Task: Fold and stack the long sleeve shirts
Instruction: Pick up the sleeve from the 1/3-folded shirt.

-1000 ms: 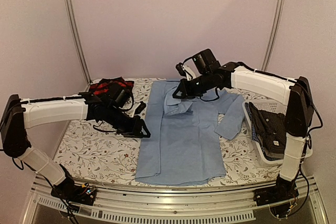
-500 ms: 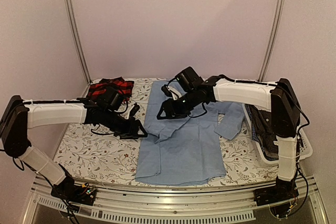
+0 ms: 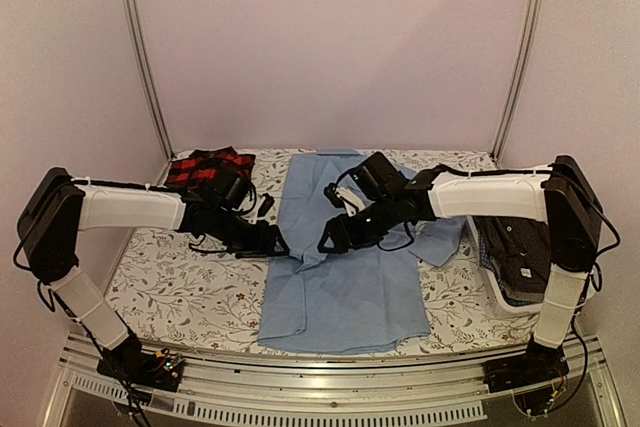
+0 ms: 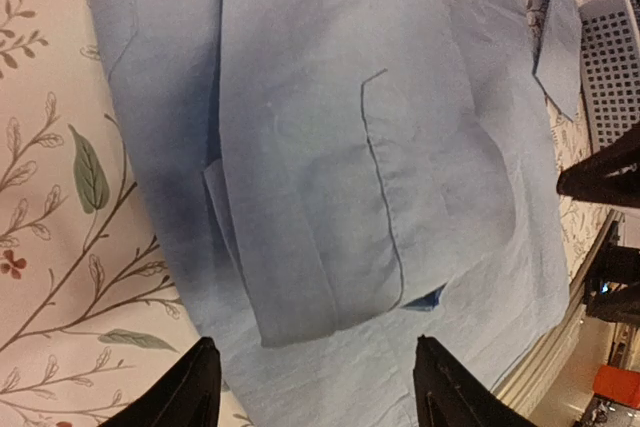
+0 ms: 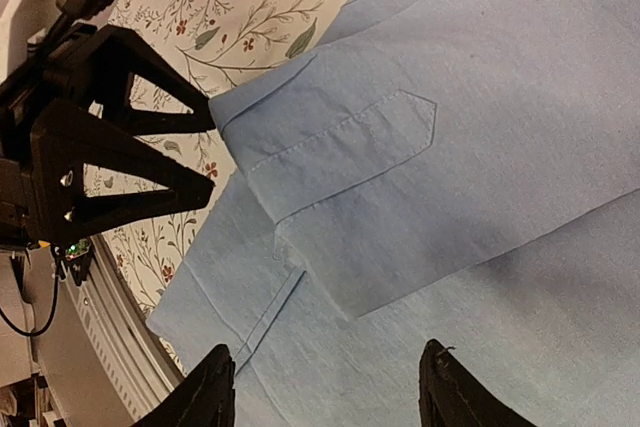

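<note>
shirt [image 3: 350, 282]: light blue, flat mid-frame
your left gripper [image 3: 278, 245]: apart, at its left edge
your right gripper [image 3: 326, 240]: apart, just above the folded sleeve [image 5: 340, 207]

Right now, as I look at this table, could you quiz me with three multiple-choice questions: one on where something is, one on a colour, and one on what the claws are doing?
1. Where does the red-and-black plaid shirt lie?
A) at the near edge
B) at the far left corner of the table
C) on the floor

2. What colour is the shirt spread mid-table?
A) light blue
B) white
C) green

3. How do the left gripper and right gripper stand?
A) both shut on a sleeve
B) both open, holding nothing
C) one open, one shut

Answers:
1 B, it sits by the back left corner in the top view.
2 A, its cloth is plainly pale blue.
3 B, each wrist view shows fingers apart above the cloth.
</note>
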`<state>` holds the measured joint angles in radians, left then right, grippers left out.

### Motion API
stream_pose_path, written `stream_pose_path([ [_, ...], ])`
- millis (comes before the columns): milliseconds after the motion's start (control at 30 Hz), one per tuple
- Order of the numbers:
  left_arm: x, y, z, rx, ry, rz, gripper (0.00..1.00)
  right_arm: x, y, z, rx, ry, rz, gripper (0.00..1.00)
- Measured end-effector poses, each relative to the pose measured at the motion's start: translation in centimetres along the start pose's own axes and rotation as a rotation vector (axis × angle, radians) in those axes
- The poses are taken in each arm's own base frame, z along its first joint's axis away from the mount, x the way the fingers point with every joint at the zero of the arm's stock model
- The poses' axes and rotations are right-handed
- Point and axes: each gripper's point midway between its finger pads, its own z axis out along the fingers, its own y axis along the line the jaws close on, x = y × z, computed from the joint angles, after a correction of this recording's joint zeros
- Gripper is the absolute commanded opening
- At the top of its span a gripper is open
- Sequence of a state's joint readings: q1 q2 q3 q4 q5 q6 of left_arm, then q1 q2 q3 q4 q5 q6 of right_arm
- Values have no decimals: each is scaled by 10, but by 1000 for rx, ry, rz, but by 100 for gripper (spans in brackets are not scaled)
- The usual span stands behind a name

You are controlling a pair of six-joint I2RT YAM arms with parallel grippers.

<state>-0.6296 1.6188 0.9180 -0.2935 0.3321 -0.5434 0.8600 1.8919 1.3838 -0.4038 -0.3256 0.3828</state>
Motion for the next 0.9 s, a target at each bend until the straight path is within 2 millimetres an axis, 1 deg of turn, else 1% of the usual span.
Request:
stream_pose_path([
  [133, -23, -2, 4, -20, -55, 38, 66, 19, 1, 6, -25, -7, 0, 66],
  [233, -36, -5, 8, -19, -84, 65, 60, 31, -1, 13, -49, -12, 14, 69],
  [300, -40, -7, 12, -13, -88, 77, 54, 35, -3, 16, -60, -22, 25, 69],
  [333, -41, -8, 14, -9, -87, 82, 51, 34, -3, 17, -67, -31, 29, 69],
  [433, -43, -13, 15, 11, -79, 87, 45, 21, 5, 17, -102, -89, 26, 69],
  [533, -47, -20, 12, 29, -71, 88, 40, 9, 11, 17, -136, -137, 20, 65],
  [667, -49, -27, 8, 50, -58, 83, 34, 2, 12, 28, -153, -149, 36, 63],
  [767, -46, -30, 6, 59, -36, 74, 34, 6, 7, 38, -145, -134, 55, 63],
  [833, -43, -31, 6, 68, -21, 72, 38, 7, 4, 39, -137, -129, 62, 64],
  [900, -39, -31, 6, 70, -5, 70, 45, 6, 3, 39, -130, -134, 62, 64],
])
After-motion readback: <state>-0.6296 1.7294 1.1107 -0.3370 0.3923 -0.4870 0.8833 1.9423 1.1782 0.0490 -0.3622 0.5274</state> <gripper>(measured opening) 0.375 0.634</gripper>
